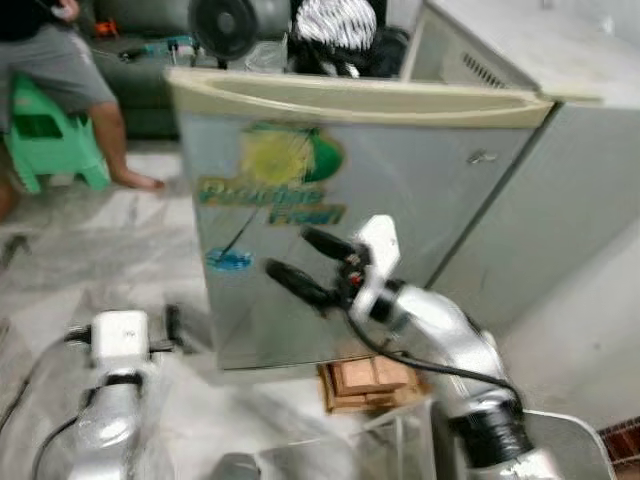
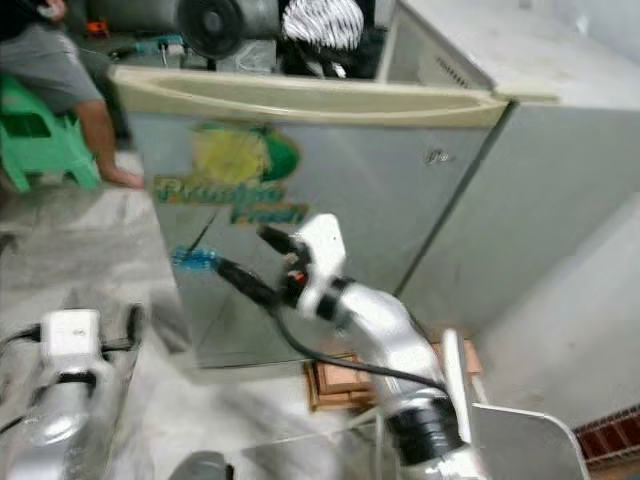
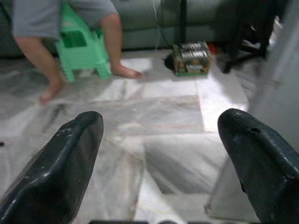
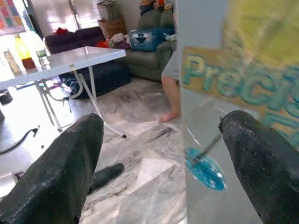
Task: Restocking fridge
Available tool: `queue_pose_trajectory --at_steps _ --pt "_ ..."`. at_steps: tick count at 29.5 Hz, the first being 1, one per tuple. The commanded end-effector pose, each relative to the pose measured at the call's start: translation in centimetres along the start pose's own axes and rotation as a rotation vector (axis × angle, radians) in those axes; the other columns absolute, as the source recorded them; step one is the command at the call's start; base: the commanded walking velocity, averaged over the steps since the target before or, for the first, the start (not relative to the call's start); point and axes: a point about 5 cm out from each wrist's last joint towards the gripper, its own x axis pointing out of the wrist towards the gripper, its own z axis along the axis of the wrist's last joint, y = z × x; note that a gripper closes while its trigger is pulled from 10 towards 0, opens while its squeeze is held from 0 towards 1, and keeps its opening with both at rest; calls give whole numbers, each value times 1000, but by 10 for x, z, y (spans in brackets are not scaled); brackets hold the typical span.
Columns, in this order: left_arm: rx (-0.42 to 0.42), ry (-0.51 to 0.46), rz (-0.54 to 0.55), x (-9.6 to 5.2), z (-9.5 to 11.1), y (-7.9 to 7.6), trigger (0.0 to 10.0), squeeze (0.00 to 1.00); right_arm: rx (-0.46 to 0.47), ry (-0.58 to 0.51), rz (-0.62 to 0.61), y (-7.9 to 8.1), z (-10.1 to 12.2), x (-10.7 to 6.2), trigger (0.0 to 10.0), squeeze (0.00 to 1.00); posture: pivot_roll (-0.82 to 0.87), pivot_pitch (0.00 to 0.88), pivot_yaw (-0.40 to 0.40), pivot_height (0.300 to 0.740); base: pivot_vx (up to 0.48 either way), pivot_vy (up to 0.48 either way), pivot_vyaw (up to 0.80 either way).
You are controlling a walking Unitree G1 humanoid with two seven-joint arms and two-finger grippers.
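A grey fridge [image 1: 420,190] stood ahead of the robot on a pale marble floor [image 1: 90,250], its silver door [image 1: 330,210] with a cream top edge turned toward the camera and bearing a yellow-and-green logo sticker [image 1: 285,160] and a small blue one [image 1: 228,260]. Whether the door was fully shut against the cabinet could not be told.

The right arm [image 1: 450,345] reached up and forward from the lower right, bent at the elbow, its wrist angled toward the door face. The right gripper [image 1: 308,265] pointed leftward across the lower part of the door, near the blue sticker, its two black fingers [image 4: 56,172] spread wide apart with nothing between them; contact with the door could not be made out.

The left arm [image 1: 110,400] hung low at the left. The left gripper [image 3: 163,158] pointed forward over the floor, nearly level, with its fingers [image 3: 60,168] likewise parted and empty.

A stack of wooden blocks [image 1: 370,385] lay at the fridge's foot. At the far left a person's legs [image 1: 125,150] showed beside a green plastic stool [image 1: 45,145]. A black fan [image 1: 225,25] stood behind the fridge door.
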Motion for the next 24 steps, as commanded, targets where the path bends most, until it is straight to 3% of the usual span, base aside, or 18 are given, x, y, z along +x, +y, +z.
queue_pose_trajectory --at_steps 1,17,20,22,24 --pt "-12 1 -31 -2 -1 -9 10000 0 -6 7 -36 -7 0 -7 10000 0 158 0 -56 740 0 480 0" --pt "-30 -3 -41 -3 -1 -11 10000 0 -48 -7 -81 -10 2 -2 10000 0 156 0 -59 740 0 480 0" --pt "-31 1 -43 -2 -2 -13 10000 0 -118 -18 -199 -19 5 13 10000 0 156 0 -59 740 0 480 0" --pt "-32 2 -45 -2 -2 -14 10000 0 -131 -37 -222 -21 8 20 10000 0 145 0 -57 740 0 480 0" --pt "-31 1 -50 -1 -1 -15 10000 0 -129 -77 -218 -17 17 37 10000 0 144 0 -55 740 0 480 0"
